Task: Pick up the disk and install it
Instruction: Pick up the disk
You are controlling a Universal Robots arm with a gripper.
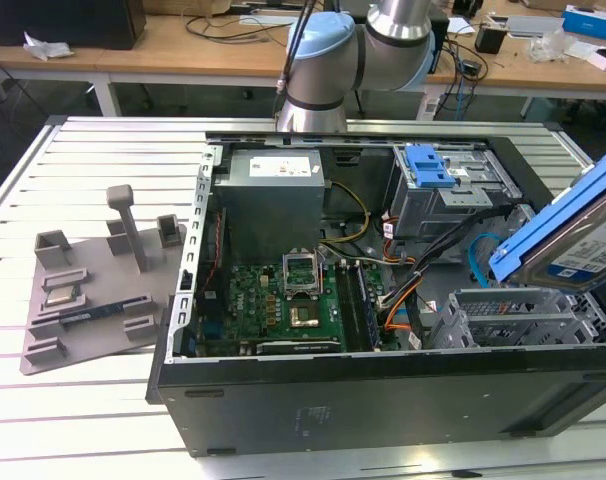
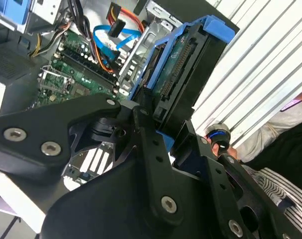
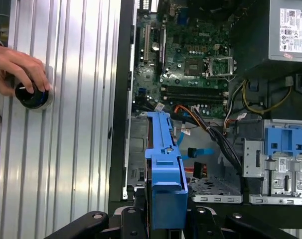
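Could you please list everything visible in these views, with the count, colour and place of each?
disk: one, silver in a blue carrier, held tilted above the case at the exterior view's right.
computer case: one, black, lying open on the table.
motherboard: one, green, inside the case.
power supply: one, grey, at the far side of the case.
drive cage: one, grey metal with a blue latch, inside the case.
grey tray: one, grey, on the table at the exterior view's left of the case.
table: one, white slatted.
person's hand: one, on a round knob on the table.
arm: one, grey and light blue, behind the case.
gripper: one, black, fingers closed on the disk.
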